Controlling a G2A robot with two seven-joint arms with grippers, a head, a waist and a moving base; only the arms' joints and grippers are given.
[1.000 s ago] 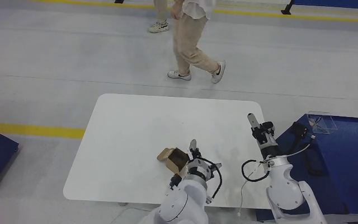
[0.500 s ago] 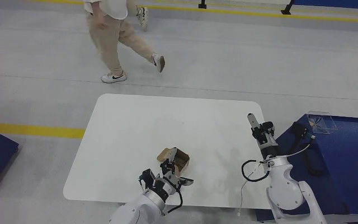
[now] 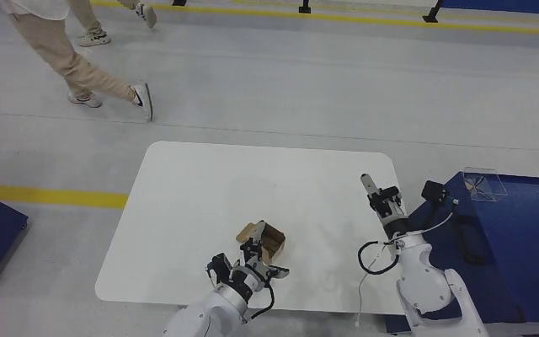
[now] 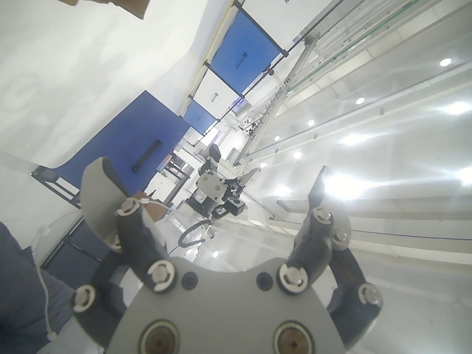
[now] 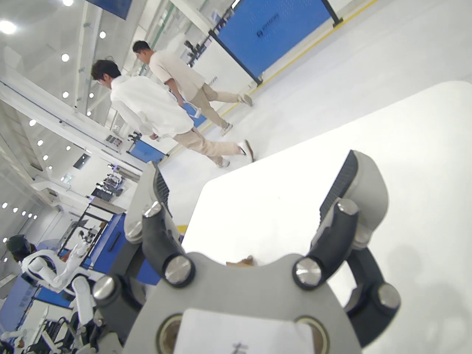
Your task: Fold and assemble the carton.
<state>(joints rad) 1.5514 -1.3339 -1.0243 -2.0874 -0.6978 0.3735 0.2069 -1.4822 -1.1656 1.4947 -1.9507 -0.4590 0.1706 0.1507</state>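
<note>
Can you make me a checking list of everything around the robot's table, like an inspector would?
Surface: white table, rounded corners, looks clean.
Job's things: brown carton near the robot's edge of the table, flaps up, not fully closed, not held.
Clutter: nothing seen.
Grippers: left tool open, at the carton's near left side; right tool open, holding nothing, over the table's right side.
Cables: black cable loop on the right arm, with a white cable hanging below it.
Surroundings: grey floor with a yellow line; blue stand to the right with a clear box on it.
</note>
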